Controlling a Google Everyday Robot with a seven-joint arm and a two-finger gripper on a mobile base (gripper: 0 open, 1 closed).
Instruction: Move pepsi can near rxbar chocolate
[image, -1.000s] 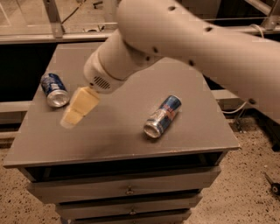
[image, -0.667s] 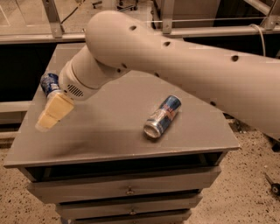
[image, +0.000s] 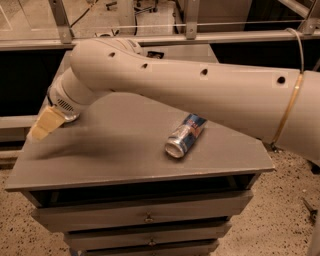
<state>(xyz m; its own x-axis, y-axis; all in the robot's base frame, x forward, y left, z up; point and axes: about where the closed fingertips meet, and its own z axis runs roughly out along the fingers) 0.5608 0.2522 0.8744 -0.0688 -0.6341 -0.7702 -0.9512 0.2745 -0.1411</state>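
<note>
My gripper (image: 43, 125) is at the end of the big white arm (image: 200, 95). It hangs over the left edge of the grey table top (image: 120, 160). The arm's wrist covers the back left of the table, so the pepsi can is hidden. A small dark packet, likely the rxbar chocolate, shows at the back of the table, behind the arm. A slimmer blue-and-silver can with red marks (image: 185, 136) lies on its side right of the table's middle, its silver end towards me, well away from the gripper.
The table is a grey cabinet with drawers (image: 147, 217) below its front edge. A metal rail (image: 165, 39) and dark shelving run behind it. Speckled floor (image: 280, 210) lies to the right.
The arm has swung left. The gripper has moved from over the table's left part to its left edge. The wrist now covers the pepsi can at the back left.
</note>
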